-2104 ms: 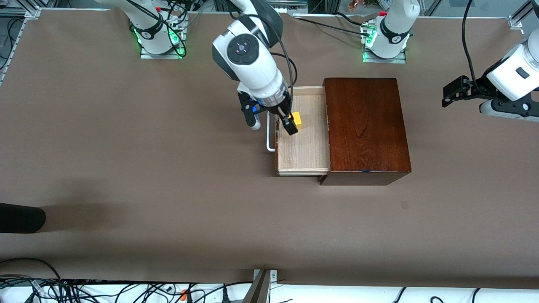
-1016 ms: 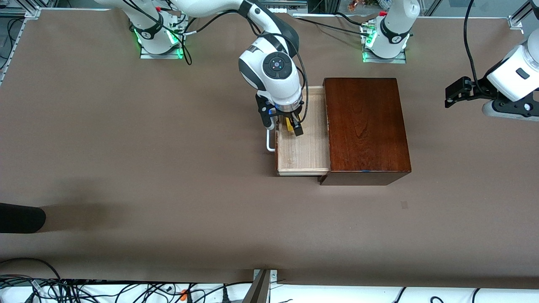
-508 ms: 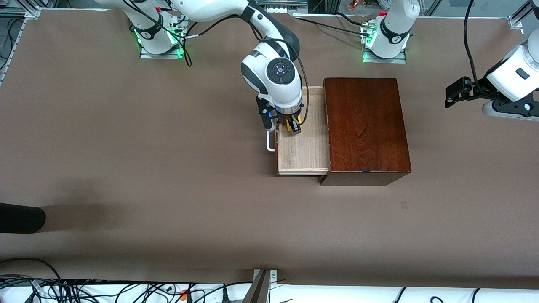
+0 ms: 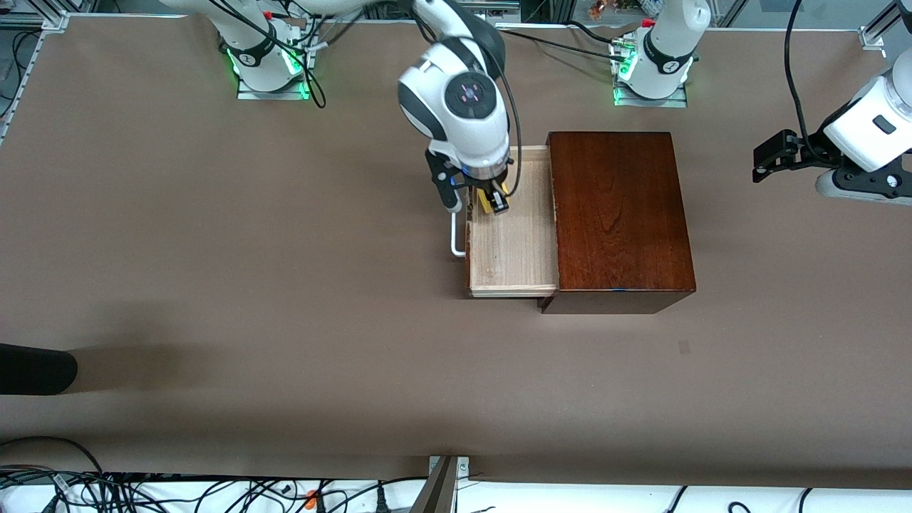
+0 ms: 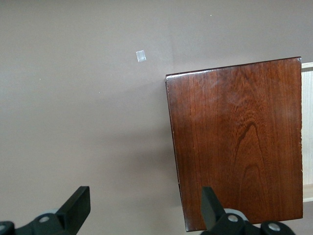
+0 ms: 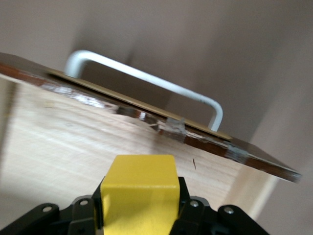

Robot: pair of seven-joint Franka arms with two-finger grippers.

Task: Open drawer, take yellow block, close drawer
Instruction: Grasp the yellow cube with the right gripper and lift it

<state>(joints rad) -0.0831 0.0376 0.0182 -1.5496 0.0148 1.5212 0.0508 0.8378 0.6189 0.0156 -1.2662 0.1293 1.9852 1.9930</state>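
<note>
The right hand (image 4: 493, 201) is clamped on the yellow block (image 6: 139, 193) over the open drawer (image 4: 513, 249), near its handle, ready for lifting out. The left hand (image 5: 142, 210), fingers spread and empty, waits over the desk's end.

Since two seconds ago your right gripper (image 4: 493, 201) went from standing open beside the yellow block (image 4: 487, 201) to clamping its fingers (image 6: 195, 215) on it. In the last half second it has lifted the block off the floor of the drawer (image 4: 514, 249), toward twelve o'clock in the front view. The wrist has risen and looms larger there.
</note>
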